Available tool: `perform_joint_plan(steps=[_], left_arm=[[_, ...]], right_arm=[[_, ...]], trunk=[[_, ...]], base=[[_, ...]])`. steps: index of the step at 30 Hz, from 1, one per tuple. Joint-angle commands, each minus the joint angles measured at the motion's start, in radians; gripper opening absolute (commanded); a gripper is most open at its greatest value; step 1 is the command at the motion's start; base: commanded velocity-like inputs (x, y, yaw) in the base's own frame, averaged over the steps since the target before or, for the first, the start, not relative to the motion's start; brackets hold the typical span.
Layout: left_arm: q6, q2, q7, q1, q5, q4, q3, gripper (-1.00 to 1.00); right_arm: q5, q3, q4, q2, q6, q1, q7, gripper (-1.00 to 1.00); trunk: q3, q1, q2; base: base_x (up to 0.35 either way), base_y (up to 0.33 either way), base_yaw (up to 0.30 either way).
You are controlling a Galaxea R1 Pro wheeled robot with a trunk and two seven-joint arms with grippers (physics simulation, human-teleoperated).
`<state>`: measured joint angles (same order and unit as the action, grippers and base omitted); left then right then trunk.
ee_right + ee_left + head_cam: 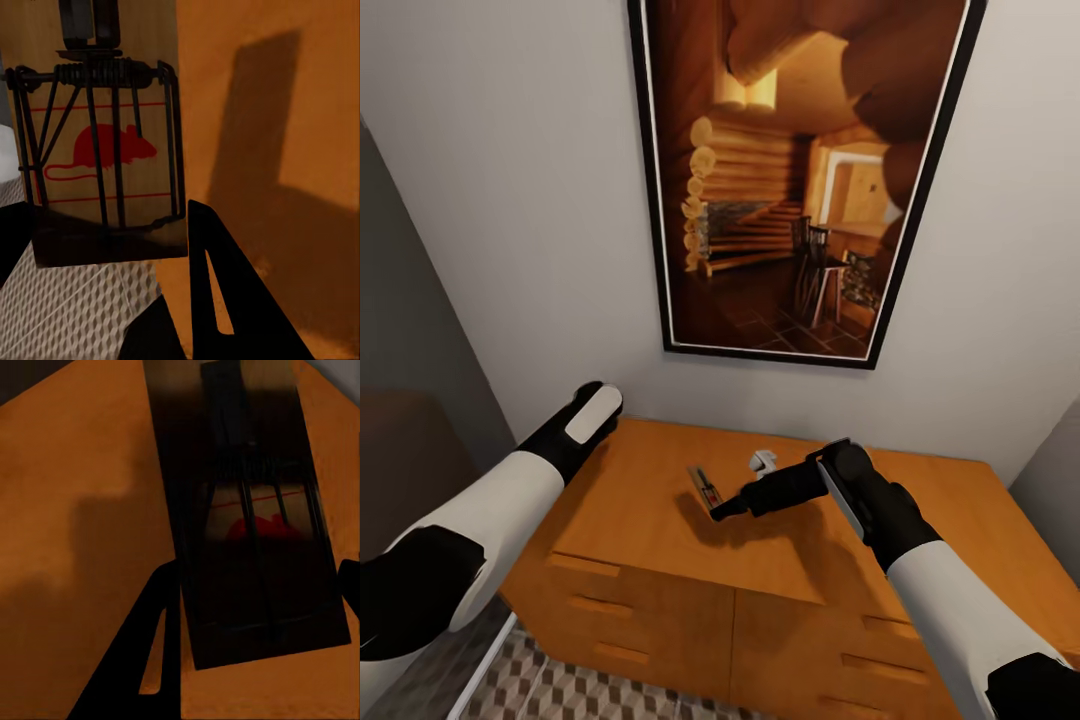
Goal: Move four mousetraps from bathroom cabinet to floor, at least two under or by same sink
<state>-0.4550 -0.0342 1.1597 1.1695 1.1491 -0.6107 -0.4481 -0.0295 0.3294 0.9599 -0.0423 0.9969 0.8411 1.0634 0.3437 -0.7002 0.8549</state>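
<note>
The orange-brown cabinet (630,520) stands against the wall below me. My right gripper (722,508) reaches leftward over its top, shut on a mousetrap (705,487). In the right wrist view this mousetrap (101,150) is a board with a red mouse print and wire spring, pinched between the black fingers (214,292). The left wrist view has another dark mousetrap (255,547) between my left gripper's fingers (154,652), above the cabinet top (75,472). My left forearm (585,415) hangs over the cabinet's back left corner and covers its fingers.
A small white object (763,462) lies on the cabinet top behind the right gripper. A large framed picture (790,170) hangs on the wall above. Cube-patterned floor tiles (560,690) lie in front of the cabinet, and tiles (75,315) also appear beyond its left edge. Drawer fronts have bar handles (600,605).
</note>
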Motion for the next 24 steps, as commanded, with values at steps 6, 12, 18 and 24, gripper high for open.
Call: perform_joint_plan(steps=[6, 12, 18, 24], left_arm=[[0.016, 0.016, -0.017, -0.021, 0.014, 0.018, -0.024, -1.0], [0.014, 0.029, -0.02, -0.056, 0.015, -0.005, 0.001, -1.0], [0.002, 0.038, -0.019, -0.09, 0.015, -0.039, 0.036, -1.0], [-0.01, 0.035, -0.023, -0.124, 0.014, -0.061, 0.039, -1.0]], right_arm=[[-0.016, 0.019, -0.016, 0.017, -0.016, 0.007, -0.017, -1.0], [-0.022, 0.002, 0.007, 0.013, -0.042, 0.041, -0.004, -1.0], [-0.018, -0.004, 0.039, -0.016, -0.033, 0.043, 0.03, -1.0], [-0.012, -0.004, 0.039, -0.026, -0.033, 0.035, 0.064, -1.0]], trunk=[[0.001, 0.0, 0.001], [0.001, 0.0, 0.001], [0.001, 0.0, 0.001], [0.001, 0.0, 0.001]], base=[[-0.165, 0.0, 0.0], [-0.008, 0.0, 0.0], [-0.258, 0.0, 0.0], [-0.328, 0.0, 0.0]])
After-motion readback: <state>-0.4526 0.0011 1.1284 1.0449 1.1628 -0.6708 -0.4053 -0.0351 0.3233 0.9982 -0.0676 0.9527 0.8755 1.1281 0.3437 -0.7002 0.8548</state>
